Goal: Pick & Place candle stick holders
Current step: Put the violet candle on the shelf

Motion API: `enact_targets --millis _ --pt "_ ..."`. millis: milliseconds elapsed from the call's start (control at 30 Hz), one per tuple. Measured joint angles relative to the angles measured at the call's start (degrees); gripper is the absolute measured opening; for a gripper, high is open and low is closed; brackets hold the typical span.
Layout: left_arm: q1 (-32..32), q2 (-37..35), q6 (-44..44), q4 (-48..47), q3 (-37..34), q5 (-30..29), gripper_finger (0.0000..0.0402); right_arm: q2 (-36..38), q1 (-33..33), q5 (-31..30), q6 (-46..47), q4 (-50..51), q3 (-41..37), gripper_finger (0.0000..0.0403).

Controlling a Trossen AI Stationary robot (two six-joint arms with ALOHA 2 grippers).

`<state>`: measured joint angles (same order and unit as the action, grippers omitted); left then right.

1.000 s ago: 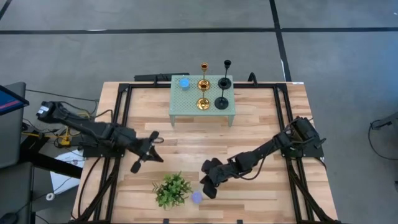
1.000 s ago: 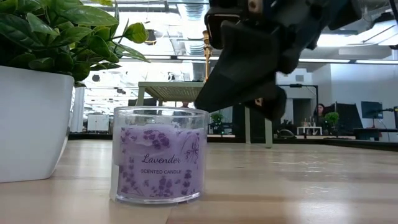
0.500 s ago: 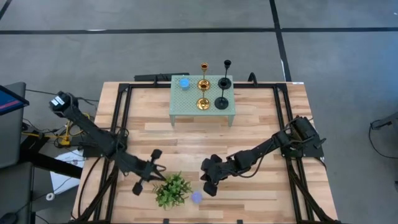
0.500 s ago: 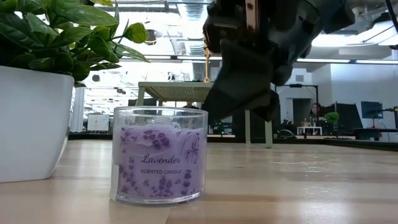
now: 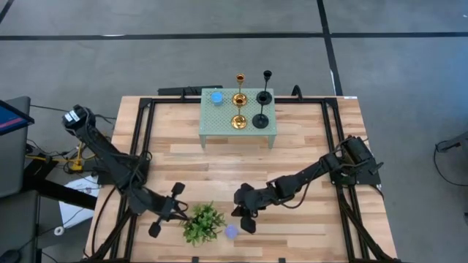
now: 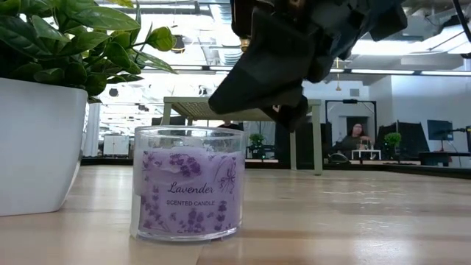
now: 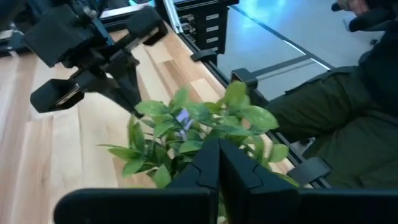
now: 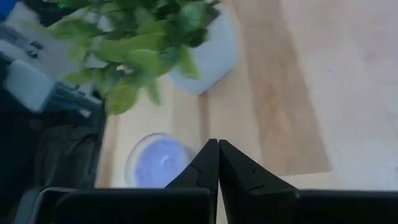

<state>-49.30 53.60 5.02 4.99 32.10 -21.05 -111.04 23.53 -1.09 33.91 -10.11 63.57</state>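
Right gripper (image 5: 246, 212), fingers pressed together and empty, hangs low just above and beside the lavender candle (image 5: 231, 232), potted plant (image 5: 202, 222) next to that. Left gripper (image 5: 170, 211), also closed on nothing, sits against the plant's other side. The candle stick holders (image 5: 248, 107), two gold and two black, stand well away from both on the green stand (image 5: 219, 124) at the table's far edge, blue candle (image 5: 217, 98) with them. Looks like no holder pick is begun; next move calls for reaching to the stand and opening.

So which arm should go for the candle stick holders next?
Right, probably: right pincer hangs by the lavender candle, in line with the holders; left pincer sits aside by the plant.
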Motion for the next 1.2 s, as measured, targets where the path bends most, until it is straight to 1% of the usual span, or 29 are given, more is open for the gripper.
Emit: enact_targets --millis 133,233,300,367,467,767,867,933,1067,1200 --pt "-1.9 0.0 2.77 -0.06 0.0 0.04 0.0003 0.05 0.07 5.15 -2.12 -4.0 -0.04 0.0" --pt "-3.88 0.0 6.17 -0.15 0.0 0.02 0.0003 0.07 0.02 5.72 -2.62 -4.0 -0.04 0.0" --pt "-5.88 0.13 6.84 0.8 0.0 0.04 0.0003 0.07 -0.32 5.74 -3.12 -3.65 -0.04 0.0" --pt "-7.26 1.47 5.82 5.44 0.0 0.1 0.0003 0.07 -0.74 5.82 -3.94 -3.69 -0.04 0.0" --pt "-8.35 4.98 2.05 11.8 0.2 0.08 0.0003 0.07 -1.74 6.43 -4.09 -3.08 -0.04 0.0" --pt "-6.53 21.61 1.66 12.23 8.76 -0.22 0.0003 0.07 -3.48 7.07 -4.39 -1.03 -0.04 0.0" --pt "-5.9 26.28 2.89 12.25 11.07 -4.07 0.0003 0.07 -3.87 7.07 -4.52 -0.64 -0.04 0.0" --pt "-5.25 28.71 4.46 12.15 12.24 -5.54 0.0003 0.07 -3.92 7.07 -4.6 -0.1 -0.04 0.0" --pt "-4.5 32.61 6.39 12.25 14.67 -5.83 0.0003 0.07 -4.17 7.05 -5.84 1.46 -0.07 0.0" --pt "-4.13 34.34 7.27 12.22 16.01 -5.71 0.0003 0.07 -4.15 6.84 -6.07 1.83 -0.09 0.0"
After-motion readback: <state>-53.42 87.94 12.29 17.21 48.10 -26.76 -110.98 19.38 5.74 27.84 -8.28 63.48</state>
